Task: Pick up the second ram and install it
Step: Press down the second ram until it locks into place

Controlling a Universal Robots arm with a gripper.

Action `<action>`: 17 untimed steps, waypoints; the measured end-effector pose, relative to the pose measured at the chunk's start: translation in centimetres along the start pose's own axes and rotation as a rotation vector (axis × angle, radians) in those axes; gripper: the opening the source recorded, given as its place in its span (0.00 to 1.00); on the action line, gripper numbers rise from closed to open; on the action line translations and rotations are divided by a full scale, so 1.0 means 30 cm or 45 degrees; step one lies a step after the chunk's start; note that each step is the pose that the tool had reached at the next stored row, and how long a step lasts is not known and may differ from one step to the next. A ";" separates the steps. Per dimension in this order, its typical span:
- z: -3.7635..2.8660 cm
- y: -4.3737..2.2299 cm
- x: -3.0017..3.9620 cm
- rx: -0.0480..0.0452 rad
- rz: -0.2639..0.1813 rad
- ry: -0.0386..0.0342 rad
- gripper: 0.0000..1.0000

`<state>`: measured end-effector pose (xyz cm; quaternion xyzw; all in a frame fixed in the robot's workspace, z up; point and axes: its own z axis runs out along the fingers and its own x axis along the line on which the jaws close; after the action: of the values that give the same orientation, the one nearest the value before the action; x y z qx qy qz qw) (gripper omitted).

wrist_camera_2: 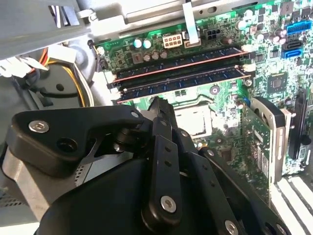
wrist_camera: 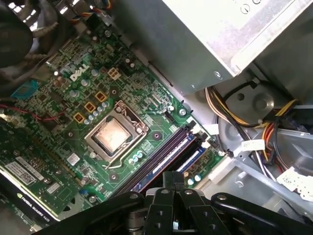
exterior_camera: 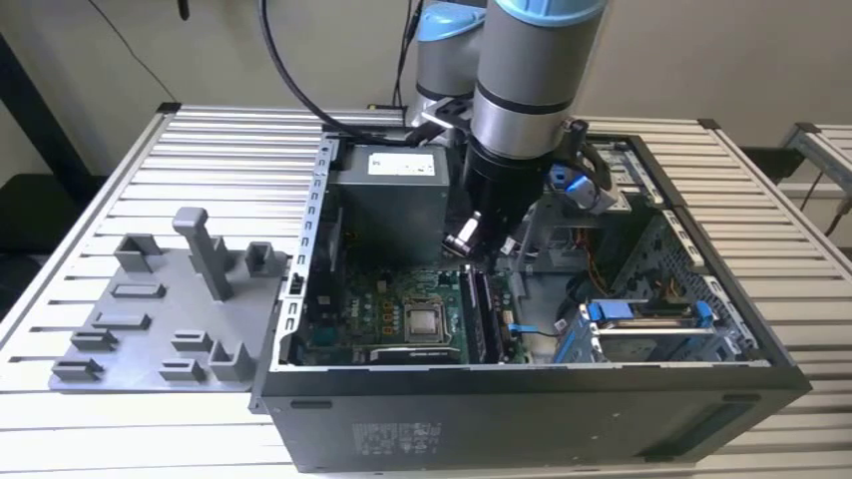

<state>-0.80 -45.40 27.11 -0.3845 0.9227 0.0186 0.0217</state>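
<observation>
Black linkages of your end effector [wrist_camera_2: 159, 105] hang right above the second ram [wrist_camera_2: 183, 80], fingers together, holding nothing. Its long axis follows the memory slots, seated beside the CPU socket [wrist_camera: 115, 134].

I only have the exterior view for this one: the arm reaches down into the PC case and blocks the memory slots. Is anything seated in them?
Observer: Yes. In the second wrist view, two blue memory sticks stand side by side in the slots on the motherboard.
Operator: Where is the hand relative to them?
Observer: In the first wrist view, the hand hangs close over the slots, partway along the sticks. I cannot tell whether it touches them.
Operator: Anything crowding that area?
Observer: Yellow, orange and black cables run just off the motherboard's edge, beside the grey power supply.
</observation>
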 end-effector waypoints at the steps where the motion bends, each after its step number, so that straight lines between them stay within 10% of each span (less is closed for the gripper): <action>1: 0.000 0.000 0.000 0.000 -0.010 0.0002 0.11; 17: 0.000 0.000 0.000 -0.009 -0.161 0.0028 0.11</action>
<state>-0.80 -45.40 27.11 -0.4422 0.8964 0.0199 0.0205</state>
